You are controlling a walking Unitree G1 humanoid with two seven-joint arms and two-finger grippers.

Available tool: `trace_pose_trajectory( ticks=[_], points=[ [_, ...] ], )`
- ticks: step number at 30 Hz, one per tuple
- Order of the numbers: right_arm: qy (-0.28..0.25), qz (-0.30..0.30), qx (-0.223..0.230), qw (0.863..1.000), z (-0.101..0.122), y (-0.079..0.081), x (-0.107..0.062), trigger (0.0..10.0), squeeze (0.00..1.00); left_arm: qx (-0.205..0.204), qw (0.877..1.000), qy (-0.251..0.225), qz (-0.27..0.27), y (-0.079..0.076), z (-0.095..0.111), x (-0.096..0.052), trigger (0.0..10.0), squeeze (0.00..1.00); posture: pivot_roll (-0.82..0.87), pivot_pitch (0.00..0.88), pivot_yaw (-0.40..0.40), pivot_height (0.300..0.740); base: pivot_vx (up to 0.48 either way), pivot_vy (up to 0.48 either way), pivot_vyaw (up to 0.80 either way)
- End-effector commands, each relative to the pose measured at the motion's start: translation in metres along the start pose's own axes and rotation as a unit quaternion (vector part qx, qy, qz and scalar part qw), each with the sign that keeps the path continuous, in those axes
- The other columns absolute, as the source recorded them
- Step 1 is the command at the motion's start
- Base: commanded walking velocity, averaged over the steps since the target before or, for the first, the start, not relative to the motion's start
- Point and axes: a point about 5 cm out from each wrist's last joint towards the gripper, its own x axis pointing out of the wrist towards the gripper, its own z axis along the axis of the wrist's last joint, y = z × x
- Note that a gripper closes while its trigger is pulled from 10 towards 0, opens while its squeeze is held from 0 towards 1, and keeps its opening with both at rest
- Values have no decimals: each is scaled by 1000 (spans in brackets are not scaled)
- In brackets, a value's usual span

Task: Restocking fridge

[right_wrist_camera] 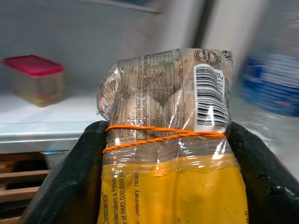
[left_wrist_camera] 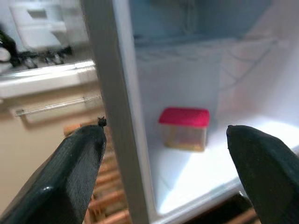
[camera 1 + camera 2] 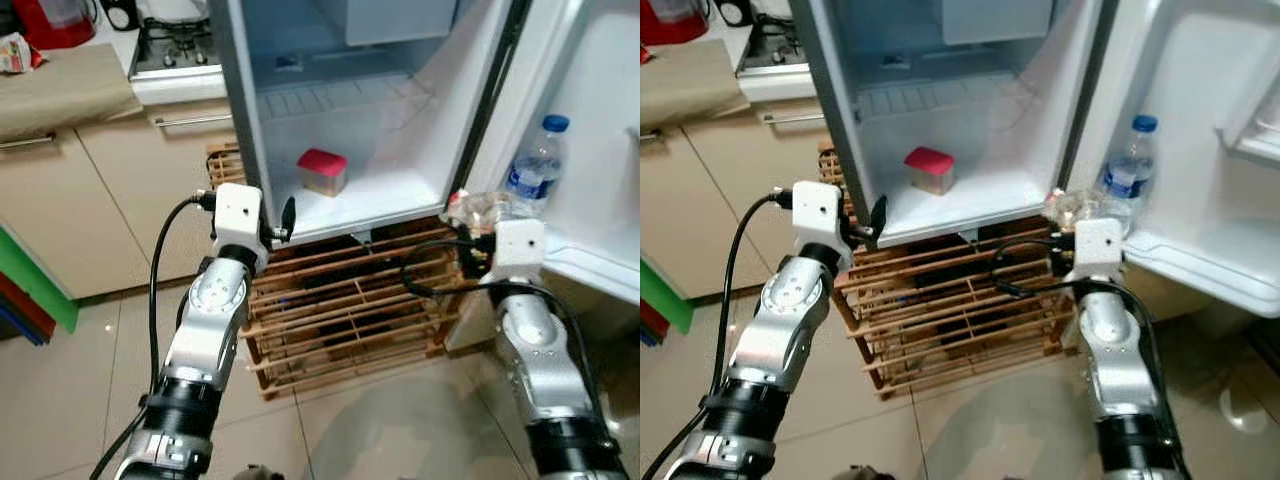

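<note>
Between right pincer [image 1: 163, 186] fingers: banded packet [image 1: 163, 135].

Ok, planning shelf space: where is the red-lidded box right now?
The red-lidded box sits alone on the fridge floor, ahead of the left pincer.

A home kitchen here: open fridge [image 3: 400, 130] standing on a wooden rack [image 3: 340, 300], gas stove [image 3: 175, 45] left of the fridge, beige cabinets [image 3: 90, 190] under it, tiled floor [image 3: 60, 400] below.
</note>
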Motion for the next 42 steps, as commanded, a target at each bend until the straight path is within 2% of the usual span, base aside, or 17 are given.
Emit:
trace_pose_trajectory(
  ticks=[1, 6, 18, 23, 27, 28, 30, 31, 32, 35, 36, 37, 38, 41, 42],
  points=[
    [-27, 6, 2, 1000, 14, 2, 6, 0, 0, 6, 1000, 2, 7, 3, 0, 3, 10000, 0, -99, 0, 45, 740, 334, -341, 681],
    [-30, 16, 2, 999, 18, 5, 10, 0, 0, 6, 1000, 3, 11, 4, 0, 3, 10000, 0, -98, 0, 45, 740, 372, -296, 680],
    [-29, 42, -2, 999, 19, 17, 17, 0, 0, -4, 1000, -5, 21, 7, 0, 0, 10000, 0, -80, 0, 33, 740, 341, 0, 628],
    [-20, 46, -3, 999, 17, 21, 20, 0, 0, 6, 1000, -7, -21, 0, 3, 0, 10000, 0, -71, 0, 30, 740, 0, 0, 323],
    [-11, 45, -6, 999, 14, 21, 23, 0, 0, 6, 996, -11, -93, -12, 10, -2, 10000, 0, -60, 0, 32, 740, 0, 0, 0],
    [-4, 44, -8, 999, 12, 22, 24, 4118, 0, 10, 993, -12, -114, -14, 13, -6, 10000, 0, -57, 0, 34, 740, 0, 0, 0],
    [1, 42, -9, 999, 10, 22, 24, 4118, 0, 11, 993, -11, -121, -14, 13, -8, 10000, 0, -56, 0, 34, 740, 0, 0, 0],
    [6, 39, -10, 999, 9, 21, 24, 10000, 0, 13, 992, -8, -128, -13, 13, -11, 10000, 0, -51, 0, 36, 740, 0, 0, 0],
    [6, 39, -10, 999, 9, 21, 24, 10000, 0, 13, 992, -8, -128, -13, 13, -11, 10000, 0, -51, 0, 36, 740, 0, 0, 0],
    [14, 30, -9, 999, 5, 21, 27, 10000, 0, 13, 983, 13, -184, -6, 12, -21, 10000, 0, -30, 0, 32, 740, 0, 0, 0],
    [14, 30, -9, 999, 5, 21, 27, 10000, 0, 13, 983, 13, -184, -6, 12, -21, 10000, 0, -30, 0, 32, 740, 0, 0, 0],
    [18, 22, -8, 1000, 3, 20, 30, 10000, 0, 17, 971, 19, -238, -8, 13, -27, 10000, 0, -19, 0, 28, 740, 0, 0, 0],
    [18, 22, -8, 1000, 3, 20, 30, 10000, 0, 17, 971, 19, -238, -8, 13, -27, 10000, 0, -19, 0, 28, 740, 0, 0, 0],
    [23, 8, -14, 1000, 3, 20, 35, 10000, 0, 19, 953, 19, -301, -16, 16, -31, 10000, 0, 3, 0, 27, 740, 0, 0, 0],
    [23, 3, -17, 1000, 3, 20, 37, 10000, 0, 18, 951, 17, -309, -18, 17, -31, 10000, 0, 6, 0, 29, 740, 0, 0, 0]
  ],
)
